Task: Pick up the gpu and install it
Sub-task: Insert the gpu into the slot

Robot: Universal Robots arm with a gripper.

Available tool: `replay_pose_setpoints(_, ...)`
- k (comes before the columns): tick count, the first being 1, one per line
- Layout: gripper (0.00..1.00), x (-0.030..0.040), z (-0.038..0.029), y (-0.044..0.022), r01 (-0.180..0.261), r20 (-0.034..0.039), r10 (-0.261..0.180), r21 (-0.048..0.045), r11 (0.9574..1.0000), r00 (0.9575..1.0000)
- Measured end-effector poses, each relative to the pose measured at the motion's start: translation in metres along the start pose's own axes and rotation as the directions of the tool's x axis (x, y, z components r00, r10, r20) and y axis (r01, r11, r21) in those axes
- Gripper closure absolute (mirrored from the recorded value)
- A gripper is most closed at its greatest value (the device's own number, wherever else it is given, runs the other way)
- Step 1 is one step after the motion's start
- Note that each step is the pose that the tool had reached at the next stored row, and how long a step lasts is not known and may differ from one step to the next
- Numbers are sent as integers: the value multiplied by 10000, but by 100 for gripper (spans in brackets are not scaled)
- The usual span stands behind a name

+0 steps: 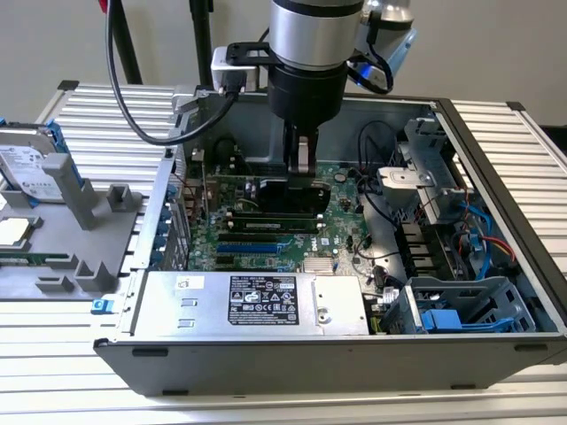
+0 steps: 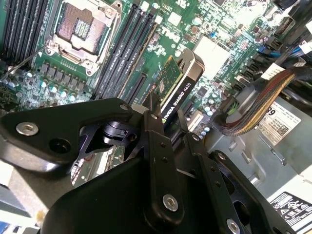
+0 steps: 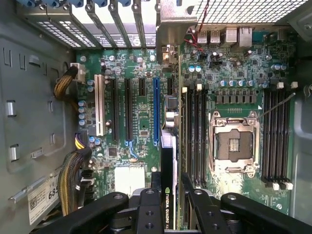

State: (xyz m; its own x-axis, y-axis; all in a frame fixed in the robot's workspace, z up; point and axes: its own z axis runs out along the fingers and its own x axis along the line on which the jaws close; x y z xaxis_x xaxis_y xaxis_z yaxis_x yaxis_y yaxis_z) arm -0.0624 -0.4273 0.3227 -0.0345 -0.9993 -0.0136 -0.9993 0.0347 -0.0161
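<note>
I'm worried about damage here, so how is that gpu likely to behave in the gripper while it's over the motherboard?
The gpu is a thin flat board, so it is probably stiff and light. The gripper pinches it by one edge, so it might pivot if nudged. Its bare green face suggests fragility near the motherboard.

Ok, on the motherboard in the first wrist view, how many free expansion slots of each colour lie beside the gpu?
White slot: 1
Blue slot: 1
Black slots: 3 (two long, one short)
Total: 5, all on one side of the gpu held in the gripper.
</note>
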Motion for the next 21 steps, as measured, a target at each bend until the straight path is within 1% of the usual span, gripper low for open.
replay_pose_setpoints(21, 100, 1, 61, 1, 0, 0, 0, 3, 10000, 10000)
